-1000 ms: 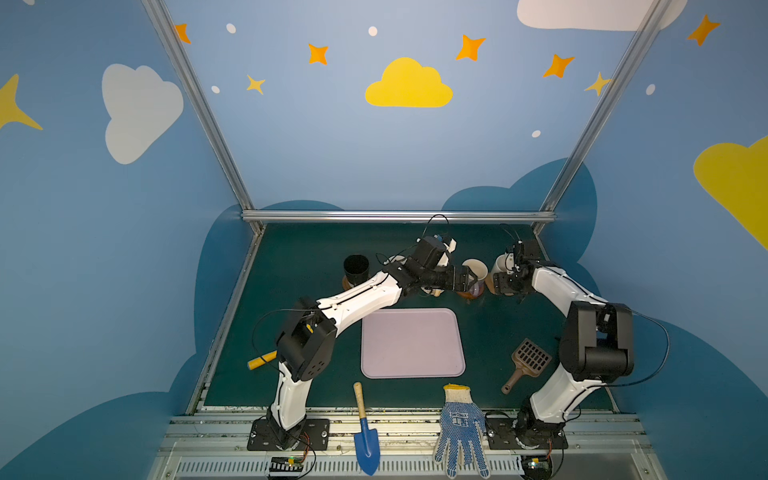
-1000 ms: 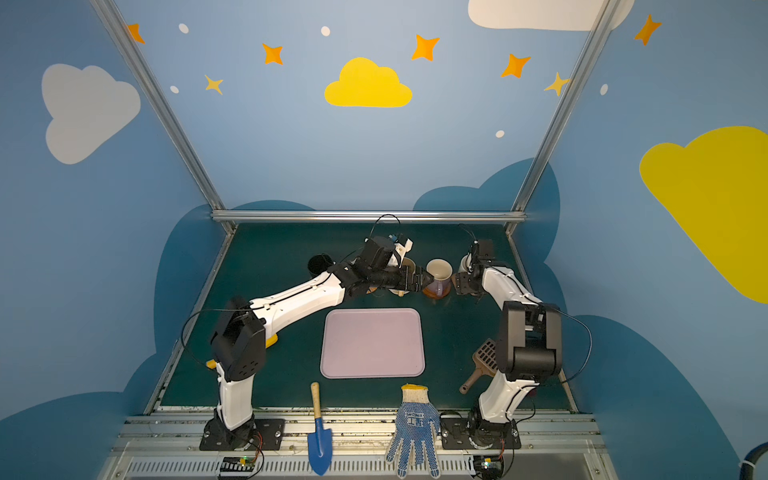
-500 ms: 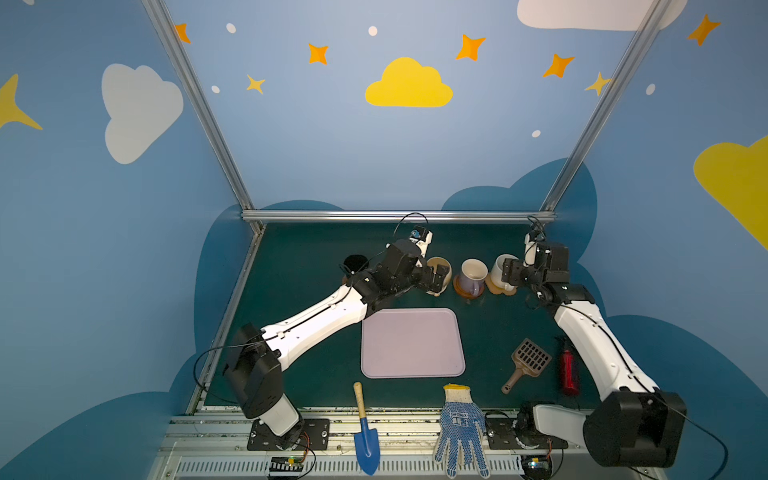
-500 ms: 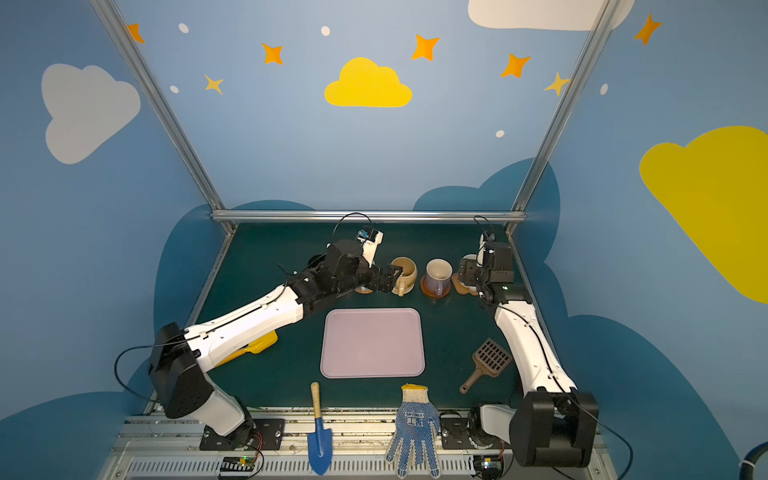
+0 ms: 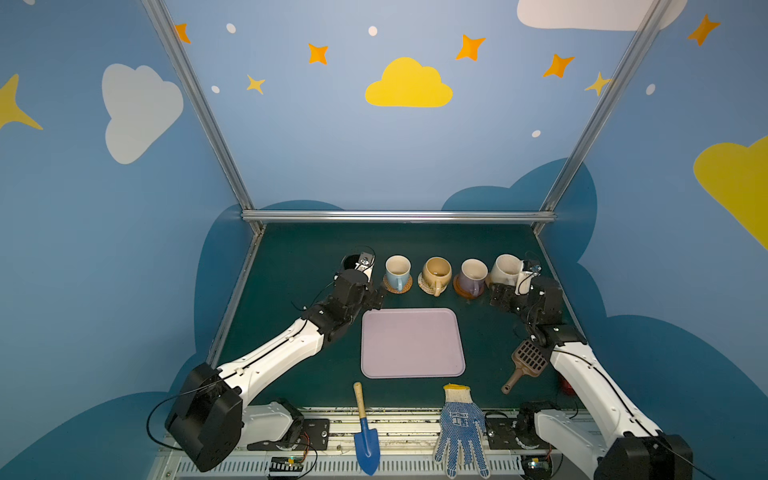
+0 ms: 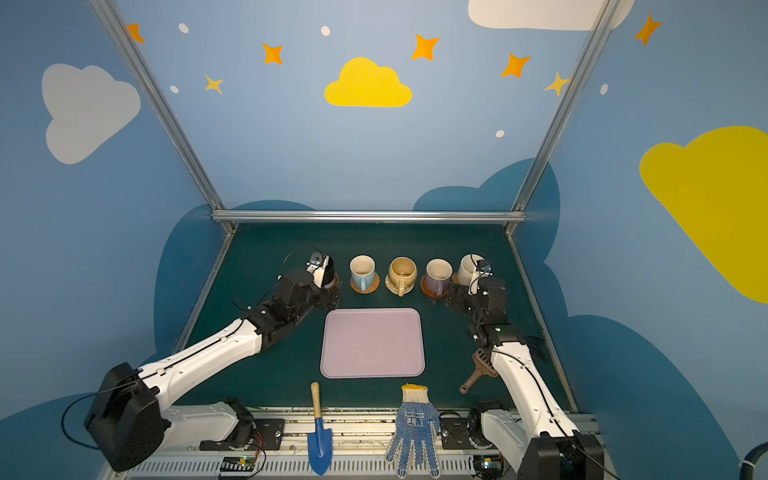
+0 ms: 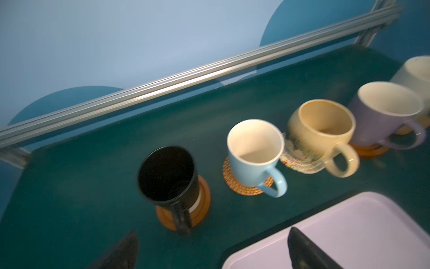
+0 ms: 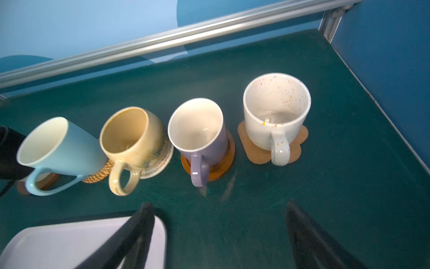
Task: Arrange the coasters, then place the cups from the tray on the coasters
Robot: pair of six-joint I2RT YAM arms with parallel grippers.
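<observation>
In both top views: row of five cups seated on coasters, behind tray. Left wrist: left gripper with jaws spread wide, gripping nothing, just short of black mug. Right wrist: right gripper likewise spread, clear of speckled mug on cloud-shaped coaster.

the left gripper has drawn back from over the tan mug and light blue mug, toward the table's left and front edges, and now hangs by the tray's far left corner. both mugs now show uncovered. the right gripper has backed off the cream mug.
</observation>
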